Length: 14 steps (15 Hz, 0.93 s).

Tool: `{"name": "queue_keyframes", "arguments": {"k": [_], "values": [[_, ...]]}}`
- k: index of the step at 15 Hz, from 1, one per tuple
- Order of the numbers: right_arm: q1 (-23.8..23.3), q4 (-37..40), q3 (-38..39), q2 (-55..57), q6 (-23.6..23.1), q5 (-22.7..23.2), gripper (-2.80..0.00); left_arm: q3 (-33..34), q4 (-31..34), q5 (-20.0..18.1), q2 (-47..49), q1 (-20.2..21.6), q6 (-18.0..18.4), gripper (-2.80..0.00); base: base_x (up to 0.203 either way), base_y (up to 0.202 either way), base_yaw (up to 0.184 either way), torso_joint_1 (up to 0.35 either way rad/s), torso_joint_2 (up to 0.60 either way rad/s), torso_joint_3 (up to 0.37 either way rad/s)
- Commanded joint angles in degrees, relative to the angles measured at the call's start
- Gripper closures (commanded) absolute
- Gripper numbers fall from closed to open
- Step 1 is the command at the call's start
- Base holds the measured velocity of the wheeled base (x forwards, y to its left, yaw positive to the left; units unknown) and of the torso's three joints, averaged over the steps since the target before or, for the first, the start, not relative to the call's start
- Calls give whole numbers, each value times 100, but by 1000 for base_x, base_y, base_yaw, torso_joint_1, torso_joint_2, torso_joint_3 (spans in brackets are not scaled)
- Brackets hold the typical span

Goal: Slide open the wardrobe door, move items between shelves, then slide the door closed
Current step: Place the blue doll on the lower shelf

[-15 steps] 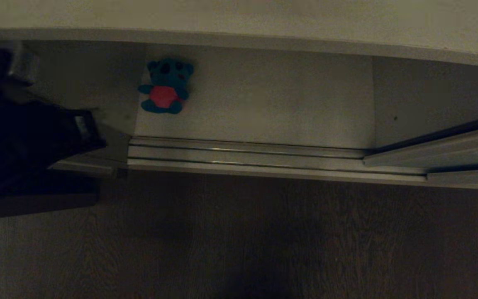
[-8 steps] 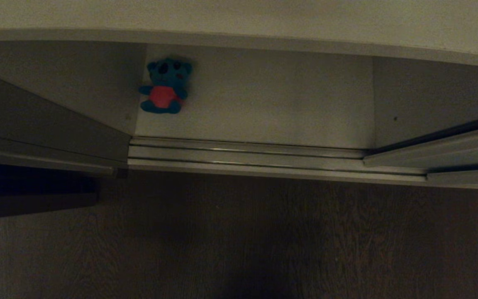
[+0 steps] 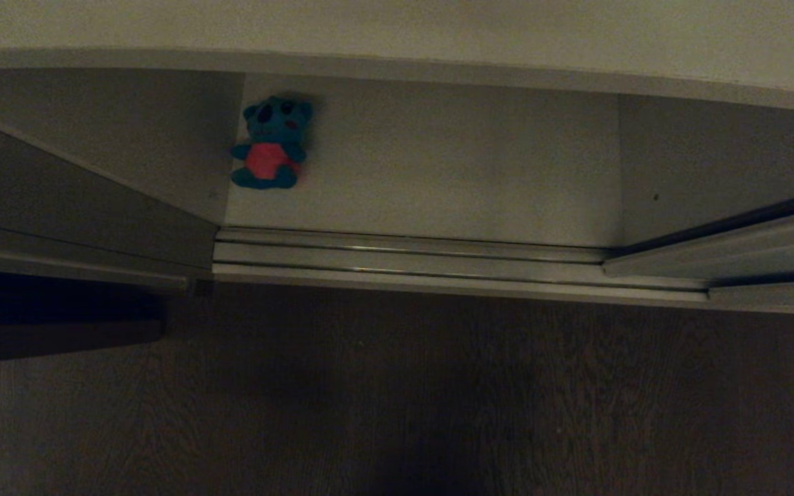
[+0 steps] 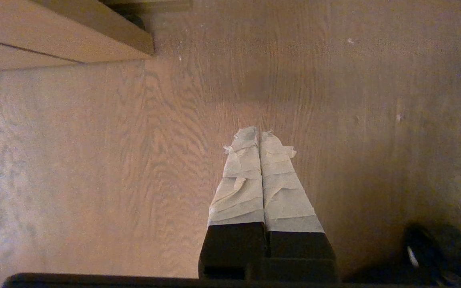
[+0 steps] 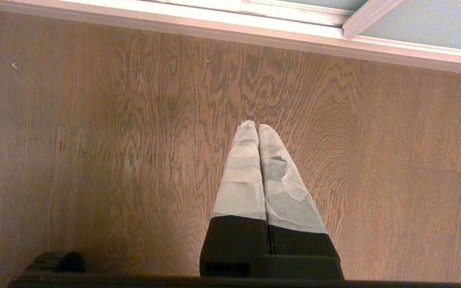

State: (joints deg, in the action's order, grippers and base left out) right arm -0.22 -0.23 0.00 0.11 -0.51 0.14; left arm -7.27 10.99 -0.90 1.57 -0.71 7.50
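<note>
- Neither arm shows in the head view; only the sliding pale grey-green door's [image 3: 728, 244] lower edge does.
- The teal-blue plush bear with red belly [image 3: 270, 143] seems to lie face-up (dim light), head rearward, on the off-white bottom shelf [image 3: 438, 165], left rear corner.
- Left gripper [image 4: 259, 134] and right gripper [image 5: 253, 127]: taped fingers pressed together, empty, over wood-grain floor [image 4: 94, 160].

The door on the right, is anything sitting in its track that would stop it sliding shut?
Nothing visible does. The track lies bare across the opening up to the door. The bear sits on the shelf behind the rails, clear of them. Both grippers, left and right, hang shut over the floor.
</note>
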Motion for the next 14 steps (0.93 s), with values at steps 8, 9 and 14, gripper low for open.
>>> {"name": "queue_keyframes", "arguments": {"k": [8, 9, 14], "values": [[-4, -4, 0, -2, -2, 4, 0, 709, -1043, -86, -140, 7, -20, 0, 0, 0, 0, 0, 0, 0], [-3, -4, 0, -2, 1, 4, 0, 718, -1046, -86, -140, 0, -29, 0, 0, 0, 0, 0, 0, 0], [-4, -4, 0, -2, 3, 4, 0, 709, -1046, -59, -140, 6, -140, 0, 0, 0, 0, 0, 2, 95]]}}
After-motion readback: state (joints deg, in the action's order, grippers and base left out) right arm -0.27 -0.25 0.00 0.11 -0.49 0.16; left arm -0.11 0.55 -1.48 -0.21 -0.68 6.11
